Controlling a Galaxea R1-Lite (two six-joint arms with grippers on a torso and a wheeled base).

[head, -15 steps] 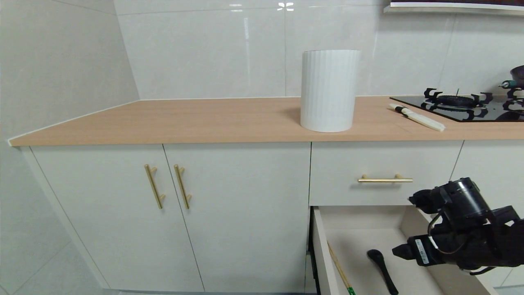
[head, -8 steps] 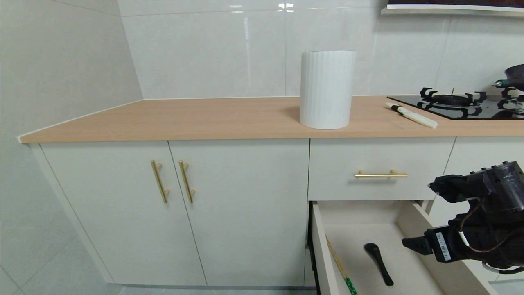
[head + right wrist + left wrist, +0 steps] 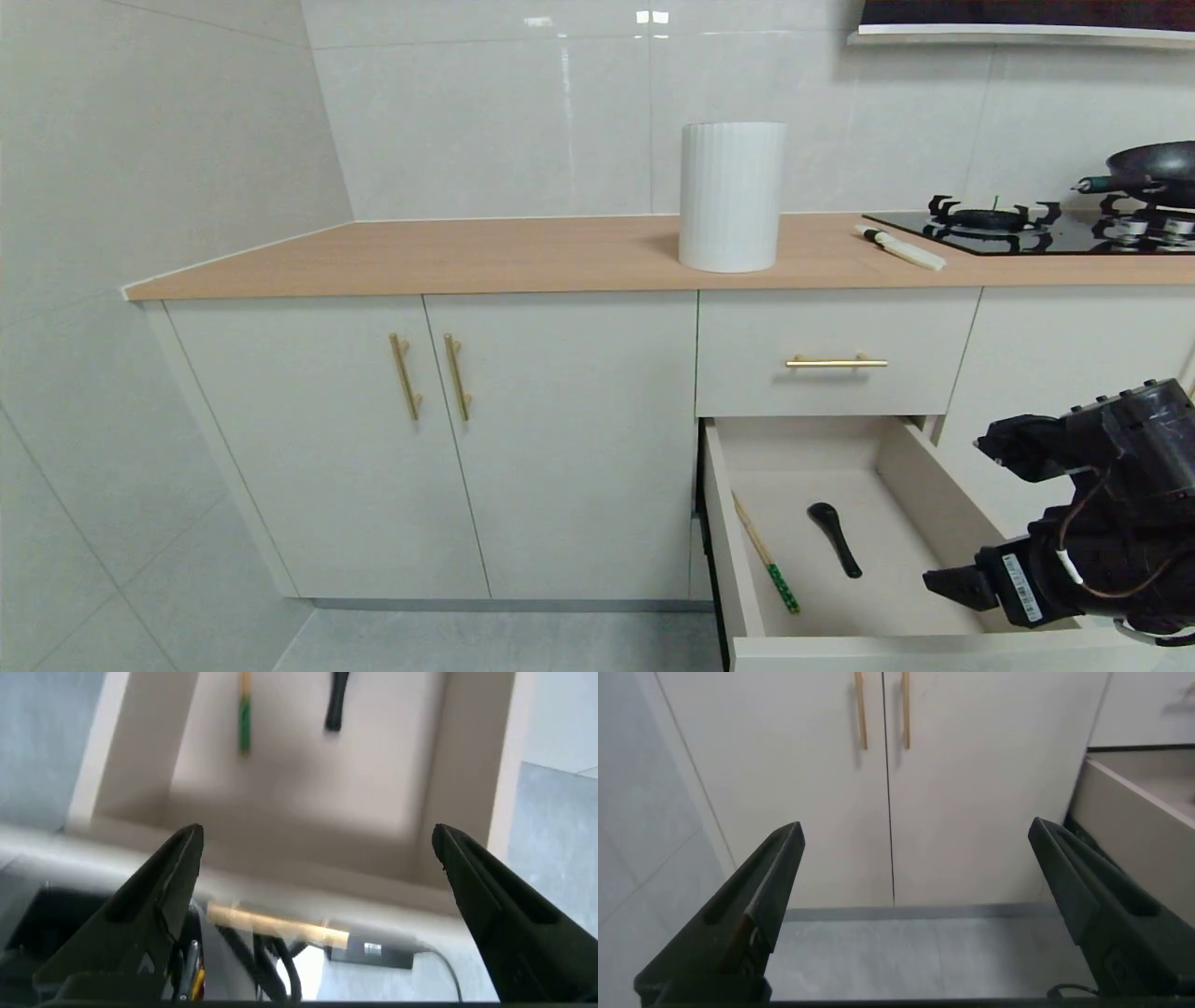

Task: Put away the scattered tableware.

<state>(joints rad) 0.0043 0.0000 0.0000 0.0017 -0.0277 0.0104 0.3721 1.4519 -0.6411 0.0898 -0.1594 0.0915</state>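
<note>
The lower drawer (image 3: 724,523) stands pulled out, and inside it lie a pair of chopsticks with green tips (image 3: 766,555) and a black spoon (image 3: 834,537). From the right wrist view, the chopsticks (image 3: 243,709) and spoon (image 3: 336,705) lie beyond my right gripper (image 3: 316,838). That gripper is open and empty above the drawer's front panel and its gold handle (image 3: 280,924). My right arm (image 3: 1092,523) hangs at the drawer's front right corner. A pale utensil (image 3: 901,247) lies on the countertop beside the stove. My left gripper (image 3: 913,831) is open and empty, low before the cabinet doors (image 3: 878,784).
A tall white ribbed canister (image 3: 730,196) stands on the wooden countertop (image 3: 467,257). A gas stove (image 3: 1008,229) with a dark pan (image 3: 1153,163) is at the right. A shut drawer with a gold handle (image 3: 836,362) sits above the open one. Tiled floor (image 3: 504,644) lies below.
The whole head view has shifted: the camera has backed away and turned, so more of the drawer and floor shows. My right arm now sits nearer the drawer's front right corner.
</note>
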